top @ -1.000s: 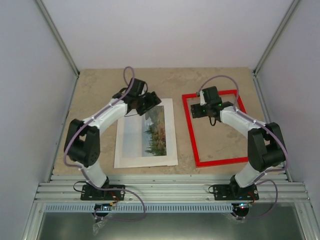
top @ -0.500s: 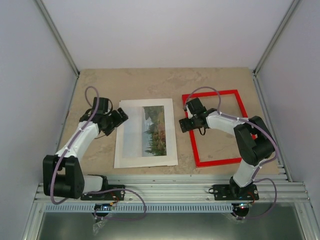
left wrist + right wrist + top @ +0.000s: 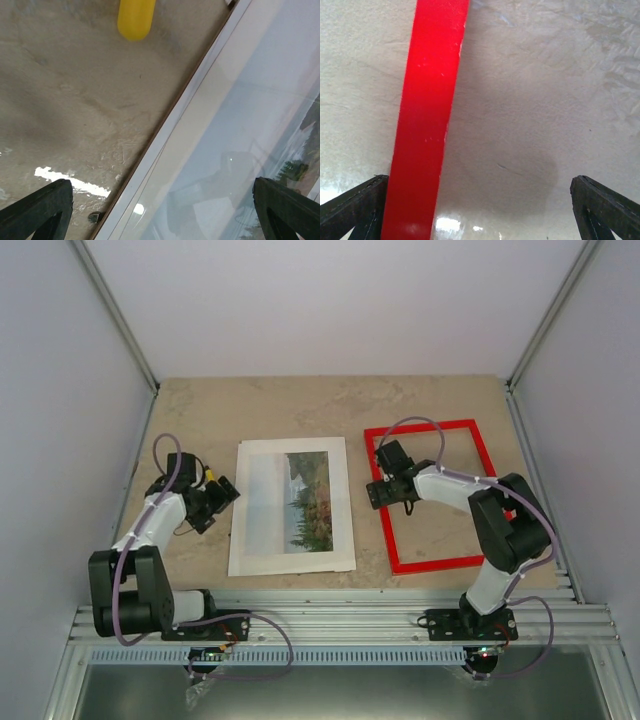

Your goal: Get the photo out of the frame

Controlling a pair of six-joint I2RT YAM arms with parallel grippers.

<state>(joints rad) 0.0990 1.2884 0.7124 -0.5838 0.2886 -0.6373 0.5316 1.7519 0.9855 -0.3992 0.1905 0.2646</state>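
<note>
Separation looks finished to me: the photo (image 3: 295, 508) lies flat on the table (image 3: 200, 410) between the two grippers. The frame (image 3: 445, 562) lies beyond the right one, well clear of the print, with bare table showing through its opening. My guess is that they are set side by side so that neither covers the other and the empty frame is plain to see. The left gripper (image 3: 215, 498) hangs low over the photo's outer white margin, with one finger above the table and the other above the print. Its jaws are spread wide, with nothing between them and nothing touched. A thin brown edge (image 3: 165, 120) peeps from under that margin just below it. The right gripper (image 3: 372, 492) hovers over the frame's bar nearest the photo, which runs beneath it close to one finger. These jaws gape just as wide, empty and clear of the red bar. Both arms reach out low over the table.
</note>
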